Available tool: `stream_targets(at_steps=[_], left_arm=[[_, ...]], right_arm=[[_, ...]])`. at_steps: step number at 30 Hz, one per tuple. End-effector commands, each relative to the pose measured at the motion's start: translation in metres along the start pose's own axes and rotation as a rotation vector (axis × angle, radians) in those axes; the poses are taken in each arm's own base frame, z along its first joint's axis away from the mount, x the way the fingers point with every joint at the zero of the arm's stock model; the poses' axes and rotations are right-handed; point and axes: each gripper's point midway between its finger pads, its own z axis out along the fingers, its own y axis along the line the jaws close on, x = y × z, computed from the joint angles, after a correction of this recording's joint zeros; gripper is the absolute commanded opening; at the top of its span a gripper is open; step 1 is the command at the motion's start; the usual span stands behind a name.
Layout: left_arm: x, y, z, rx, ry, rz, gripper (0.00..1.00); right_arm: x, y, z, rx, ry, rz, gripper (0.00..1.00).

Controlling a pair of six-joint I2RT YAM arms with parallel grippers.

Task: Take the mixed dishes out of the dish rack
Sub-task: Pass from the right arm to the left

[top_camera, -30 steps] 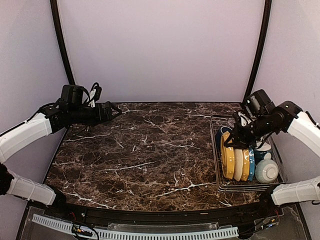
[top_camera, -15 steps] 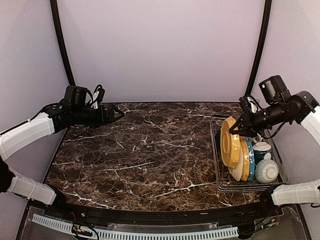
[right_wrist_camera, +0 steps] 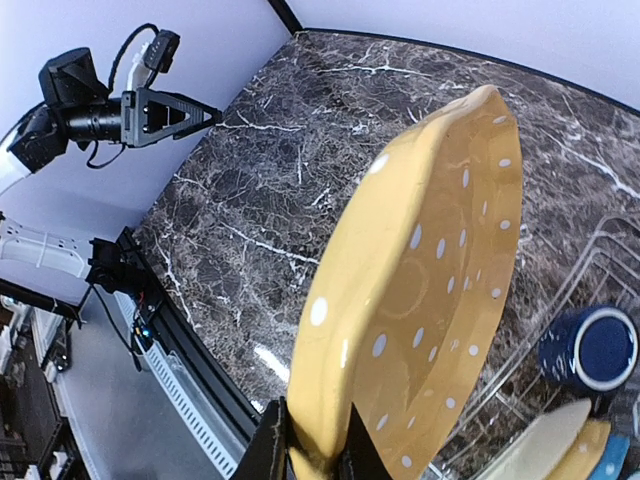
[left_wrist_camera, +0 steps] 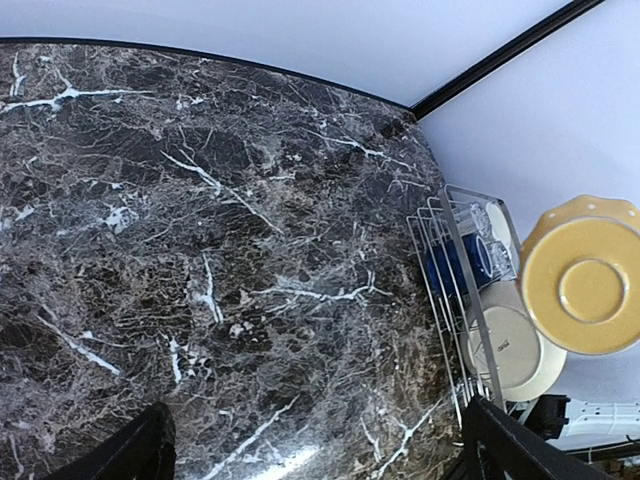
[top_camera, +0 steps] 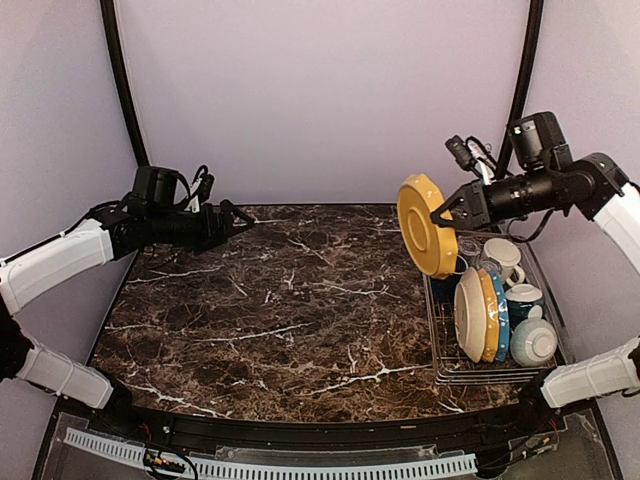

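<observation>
Black right hand (top_camera: pixel 438 216): clamped shut on the rim of the yellow plate, with one finger on each face.
Yellow plate (top_camera: pixel 424 226): held on edge in the air by the far left corner of the rack and touching no other dish. The right wrist view shows white dots on its inner face (right_wrist_camera: pixel 420 300).
Rack (top_camera: pixel 433 335): silver wire, on the right side of the table.
Plates in the rack: a cream plate (top_camera: pixel 467 315), a second yellow one (top_camera: pixel 488 316) and a blue one (top_camera: pixel 501 316) stand on edge, pressed side by side.
Mug (top_camera: pixel 503 258): cream, in the far part of the rack behind the plates.
Blue cup (right_wrist_camera: pixel 592 348): dark, in the rack's far left part.
Bowl: pale teal-and-white, just right of the plates.
Left hand (top_camera: pixel 238 215): fingers spread wide and holding nothing, above the far left of the table (top_camera: pixel 300 290) and well apart from the rack.
</observation>
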Motion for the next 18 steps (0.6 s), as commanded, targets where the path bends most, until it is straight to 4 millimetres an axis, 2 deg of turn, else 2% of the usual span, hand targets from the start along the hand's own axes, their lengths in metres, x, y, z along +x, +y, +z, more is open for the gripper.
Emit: stream_targets(at_steps=[1,3,6,7,8,11,15,18], left_arm=[[-0.003,-0.011,0.001,0.039,0.02,-0.162,0.99],[0.006,-0.009,0.007,0.045,0.067,-0.27,0.99],[0.025,-0.011,0.017,0.093,0.151,-0.468,0.99],[0.037,-0.006,0.022,0.098,0.175,-0.513,0.99],[0.034,-0.012,0.024,0.143,0.169,-0.581,0.99],[0.049,-0.012,0.031,0.205,0.162,-0.698,0.99],[0.062,-0.019,0.041,0.198,0.189,-0.76,0.99],[0.063,-0.031,0.05,0.196,0.207,-0.732,0.99]], right_arm=[[-0.065,0.021,0.049,-0.039,-0.156,-0.299,0.0],[-0.065,0.02,0.084,-0.014,-0.131,-0.347,0.0],[-0.057,0.03,0.135,-0.014,-0.092,-0.437,0.0],[-0.052,0.034,0.151,-0.01,-0.083,-0.467,0.0],[-0.047,0.035,0.166,0.002,-0.068,-0.5,0.0],[-0.027,0.039,0.204,0.047,-0.011,-0.594,0.0],[0.004,0.046,0.241,0.073,0.069,-0.688,0.0],[0.022,0.053,0.255,0.07,0.101,-0.736,0.0]])
